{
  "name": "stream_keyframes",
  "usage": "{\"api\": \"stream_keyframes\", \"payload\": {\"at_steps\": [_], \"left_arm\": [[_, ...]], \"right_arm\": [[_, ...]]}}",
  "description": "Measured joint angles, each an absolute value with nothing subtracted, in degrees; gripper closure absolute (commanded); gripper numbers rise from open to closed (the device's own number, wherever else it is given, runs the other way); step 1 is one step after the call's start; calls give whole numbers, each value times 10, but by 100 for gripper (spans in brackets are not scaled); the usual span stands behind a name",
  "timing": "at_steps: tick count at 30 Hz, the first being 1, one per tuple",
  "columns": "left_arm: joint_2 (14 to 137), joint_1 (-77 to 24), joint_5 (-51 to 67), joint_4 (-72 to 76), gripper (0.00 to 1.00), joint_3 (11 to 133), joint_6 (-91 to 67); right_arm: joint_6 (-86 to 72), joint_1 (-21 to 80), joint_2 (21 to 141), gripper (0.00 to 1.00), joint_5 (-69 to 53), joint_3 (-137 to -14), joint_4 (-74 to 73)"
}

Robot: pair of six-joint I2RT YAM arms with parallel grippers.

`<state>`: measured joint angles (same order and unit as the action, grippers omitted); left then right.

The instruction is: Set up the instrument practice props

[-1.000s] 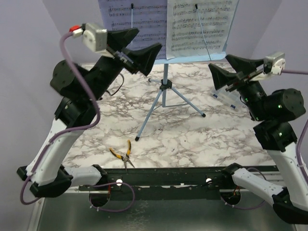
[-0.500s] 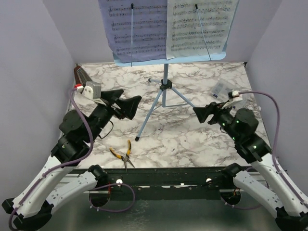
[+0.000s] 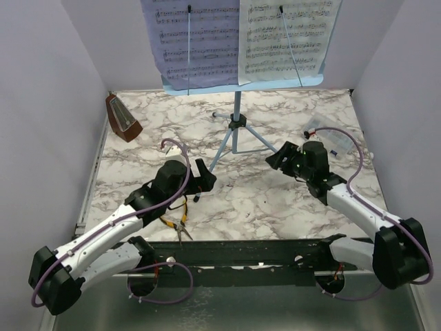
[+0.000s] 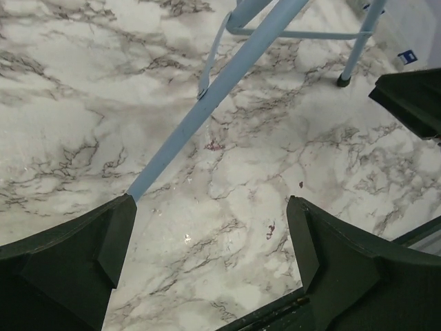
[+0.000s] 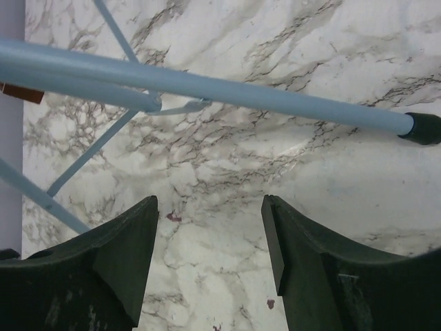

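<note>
Stand (image 3: 236,124): light blue tripod, upright toward the back of the desk (image 3: 275,200), feet down as far as I can tell.
Sheet music (image 3: 286,34): open on the stand's tray, held by two thin retaining wires.
Metronome (image 3: 124,118): little brown pyramid in the back left corner, upright, well apart from the stand.
Left pincer (image 4: 210,207): low over the desk just beside the front-left leg, spread wide, nothing in it.
Right pincer (image 5: 210,203): low by the right-hand leg, fingers apart, also empty.
Step, my guess: the props look basically set up, so this is either a last nudge of the stand or just parking the arms.
Doing it well: the stand looks top-heavy with the music up high. Imo any touch should go low on a leg, slowly, one side at a time. If no nudge is needed, keep both pincers off the legs altogether.
Room: the open marble in the front middle, between the two arms, looks like the safe lane for moving.
Edges: walls (image 3: 48,103) box in the left, right and back. Pliers (image 3: 176,222) lie near the front edge by the left arm. Plastic box (image 3: 329,136) sits just behind the right arm, near the right wall.
</note>
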<state>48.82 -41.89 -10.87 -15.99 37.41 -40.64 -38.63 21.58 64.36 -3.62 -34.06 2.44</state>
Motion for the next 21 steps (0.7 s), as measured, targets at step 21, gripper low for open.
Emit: {"api": "stream_keyframes", "payload": {"at_steps": [21], "left_arm": [[748, -337, -32, 67, 3, 347, -411]], "right_arm": [[-448, 19, 858, 34, -293, -339, 214]]}}
